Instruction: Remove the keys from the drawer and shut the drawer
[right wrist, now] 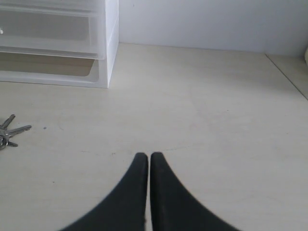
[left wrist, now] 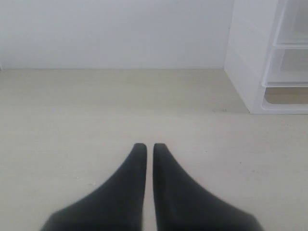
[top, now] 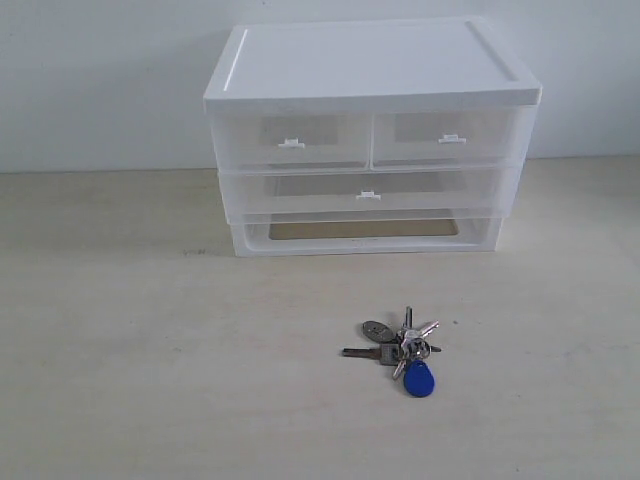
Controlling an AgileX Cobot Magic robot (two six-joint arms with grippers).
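The keys [top: 402,348], a silver-grey bunch with a blue teardrop fob, lie on the table in front of the drawer unit; the right wrist view catches a few of the keys [right wrist: 10,131] at its edge. The drawer [top: 291,138], upper left of the unit, sits pushed in flush with its twin. Neither gripper shows in the exterior view. My left gripper [left wrist: 145,146] is shut with nothing between its fingers, above bare table left of the unit. My right gripper [right wrist: 148,156] is shut and empty too, above the table to the right of the keys.
The white drawer unit [top: 372,70] stands at the back of the pale table, with a right upper drawer [top: 450,134] and a full-width drawer [top: 368,190] below, both shut. A white wall lies behind. The table's right edge [right wrist: 288,77] shows in the right wrist view.
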